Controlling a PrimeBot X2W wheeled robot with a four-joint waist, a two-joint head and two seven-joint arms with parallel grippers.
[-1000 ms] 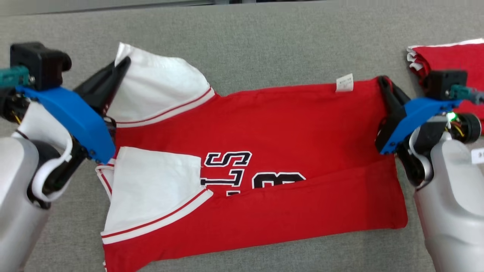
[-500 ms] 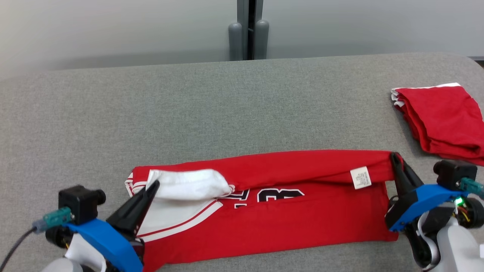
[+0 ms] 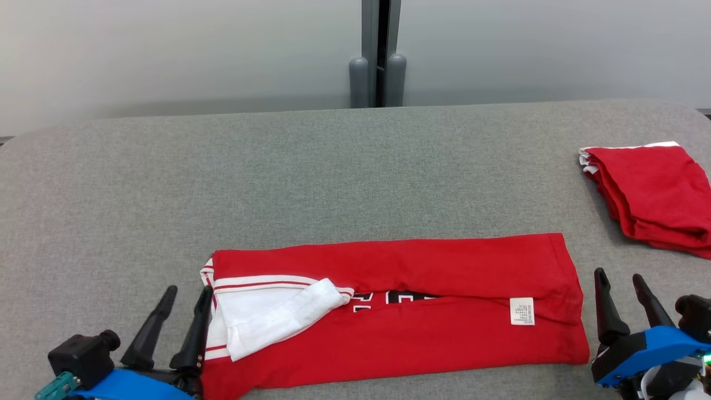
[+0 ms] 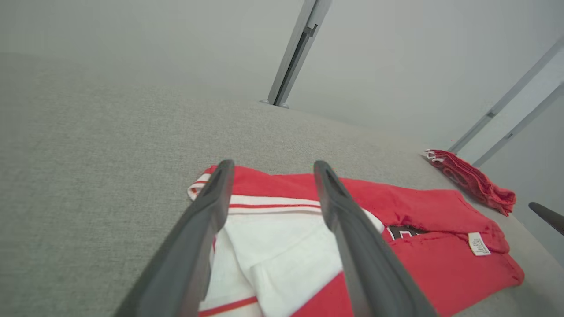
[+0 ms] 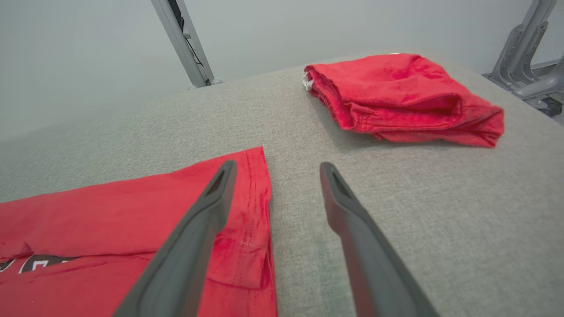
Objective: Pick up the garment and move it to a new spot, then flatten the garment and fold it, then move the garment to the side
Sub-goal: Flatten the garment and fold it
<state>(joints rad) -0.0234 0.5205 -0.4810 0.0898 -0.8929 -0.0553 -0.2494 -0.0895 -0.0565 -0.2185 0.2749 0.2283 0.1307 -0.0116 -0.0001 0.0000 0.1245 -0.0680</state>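
Change: both tools are now standing released. A second ago each was clenching a far corner of the garment (image 3: 400,339). Half a second ago they were carrying that edge toward the robot. Now the edge is lying folded over the near half.
Left tool (image 3: 188,290): its fingers are standing spread and holding nothing, just beside the garment's left end. Whether one finger is brushing the cloth I cannot tell.
Right tool (image 3: 618,275): its fingers are standing parted and empty, just off the garment's right end, with bare desk (image 3: 333,178) showing between its fingers.
Garment: it is lying as a long red band near the front of the desk, running left to right.
Chest lettering (image 3: 389,298): only a thin strip is peeking out under the folded edge.
Care label (image 3: 522,311): it is now facing up near the right end.
White sleeve (image 3: 278,319): it is spilling out loose and rumpled at the left end.
Camera: the head view is also looking farther across the desk than a second ago, so part of the shift is not the cloth's.
Folded red cloth (image 3: 650,189): it is sitting at the far right, well apart from the garment.
Meaning: the lengthwise fold is looking finished. The task is probably heading toward an end-to-end fold, then the move aside.
Risk: the loose sleeve is likely needing a tuck first, or it could be bunching inside the next fold.
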